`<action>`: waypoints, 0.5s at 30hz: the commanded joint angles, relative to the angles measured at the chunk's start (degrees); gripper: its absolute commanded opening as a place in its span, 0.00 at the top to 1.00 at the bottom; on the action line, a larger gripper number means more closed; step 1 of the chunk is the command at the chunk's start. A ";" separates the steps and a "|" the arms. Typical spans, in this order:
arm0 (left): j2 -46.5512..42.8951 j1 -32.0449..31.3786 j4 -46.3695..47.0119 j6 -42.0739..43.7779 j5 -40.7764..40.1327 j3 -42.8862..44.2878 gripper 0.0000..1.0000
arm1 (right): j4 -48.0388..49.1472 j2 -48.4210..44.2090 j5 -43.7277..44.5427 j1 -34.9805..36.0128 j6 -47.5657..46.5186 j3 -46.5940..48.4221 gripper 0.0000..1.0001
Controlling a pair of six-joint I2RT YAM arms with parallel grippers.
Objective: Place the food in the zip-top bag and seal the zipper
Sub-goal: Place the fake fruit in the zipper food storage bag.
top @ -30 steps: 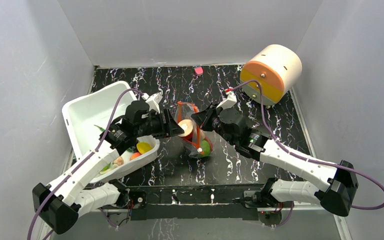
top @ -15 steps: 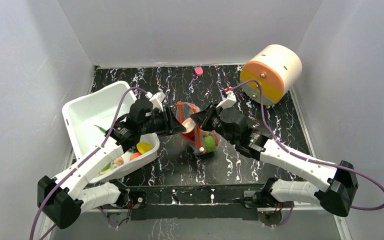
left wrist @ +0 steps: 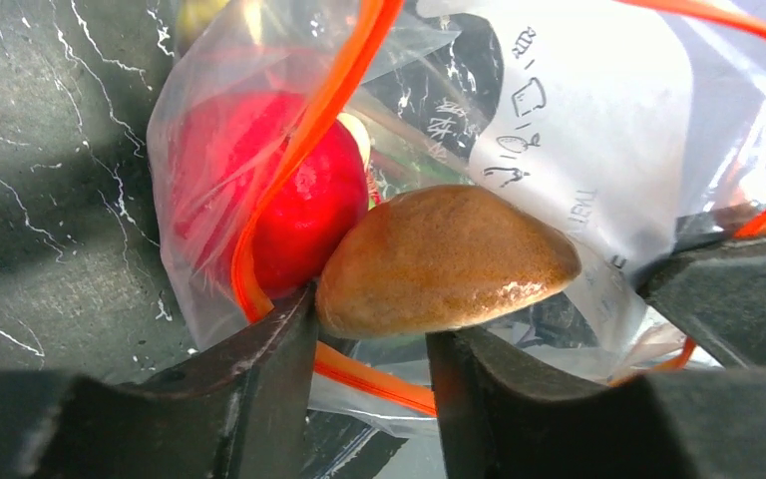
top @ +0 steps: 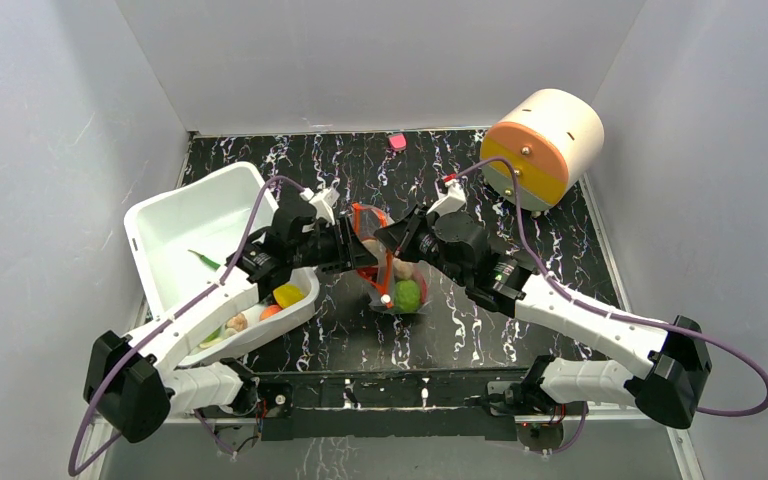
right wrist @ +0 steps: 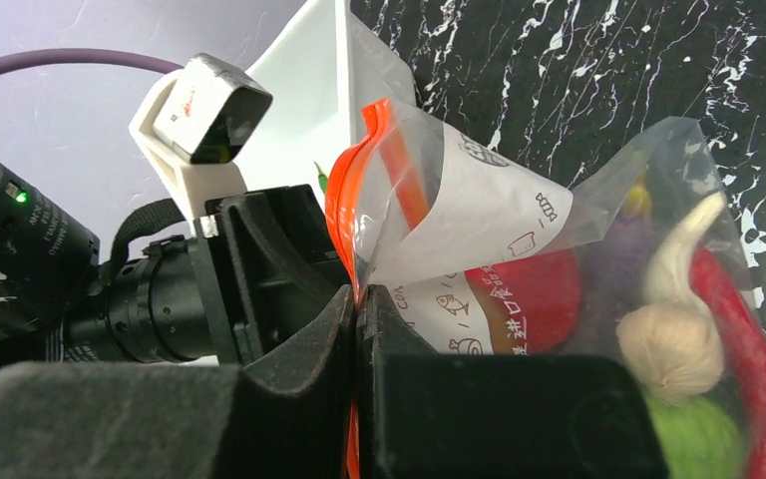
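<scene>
The clear zip-top bag point(top: 392, 272) lies mid-table with its mouth held open. My right gripper point(top: 386, 238) is shut on its orange-red zipper strip point(right wrist: 344, 200), pinching it between the fingers point(right wrist: 357, 309). My left gripper point(left wrist: 374, 339) is at the bag mouth, partly open around a brown oval food piece point(left wrist: 444, 261) that sits just inside the zipper loop point(left wrist: 299, 150). Inside the bag I see a red apple point(left wrist: 299, 200), a green round fruit point(top: 407, 294), a red chili point(right wrist: 753, 349), a purple eggplant point(right wrist: 608, 259) and a beige bulb point(right wrist: 673, 349).
A white tub point(top: 175, 225) stands at the left, under my left arm, with a yellow piece point(top: 287, 294), an orange piece point(top: 270, 311) and a green pod point(top: 205, 258). An orange-and-cream cylinder point(top: 543, 145) lies at the back right. A small pink item point(top: 397, 142) lies by the back wall.
My left gripper has moved right, carrying the food piece into the bag mouth. The right gripper has kept its hold on the zipper, and the bag has shifted slightly.
</scene>
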 commanded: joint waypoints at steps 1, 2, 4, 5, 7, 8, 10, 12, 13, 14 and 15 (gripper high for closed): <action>-3.02 -0.13 -1.17 0.86 -0.05 3.72 0.52 | 4.20 -1.62 1.50 -0.34 -0.28 3.23 1.00; -3.80 -0.13 -1.87 0.88 -0.25 3.99 0.48 | 4.07 -1.92 1.81 -0.59 -0.69 3.28 1.00; -5.87 -0.14 -3.62 0.88 -0.86 4.64 0.42 | 3.35 -2.41 2.38 -1.01 -1.18 3.66 1.00; -6.91 -0.13 -4.71 1.06 -0.97 4.82 0.40 | 2.91 -2.78 2.61 -1.38 -1.19 3.77 1.00; -8.68 -0.13 -6.43 1.55 -1.87 4.90 0.37 | 2.70 -3.17 2.44 -2.00 -3.28 3.96 1.00; -9.37 -0.15 -7.12 1.79 -2.28 4.65 0.36 | 2.14 -3.05 2.13 -2.37 -4.58 4.36 1.00; -10.09 -0.14 -9.49 2.18 -3.17 4.89 0.36 | -1.06 -2.39 1.48 -3.23 -7.53 6.29 1.00; -10.04 -0.14 -12.78 2.81 -4.00 6.45 0.36 | -2.95 -1.86 -0.96 -4.49 -9.80 7.36 1.00; -10.03 -0.13 -13.70 3.00 -4.29 7.18 0.36 | -3.16 -1.78 -2.20 -4.97 -10.09 7.32 1.00; -10.01 -0.13 -14.18 3.25 -4.48 7.75 0.36 | -3.14 -1.91 -3.19 -5.20 -10.12 7.18 1.00; -10.01 -0.11 -14.28 3.58 -4.77 8.29 0.36 | -2.92 -2.11 -4.05 -5.36 -10.02 6.83 1.00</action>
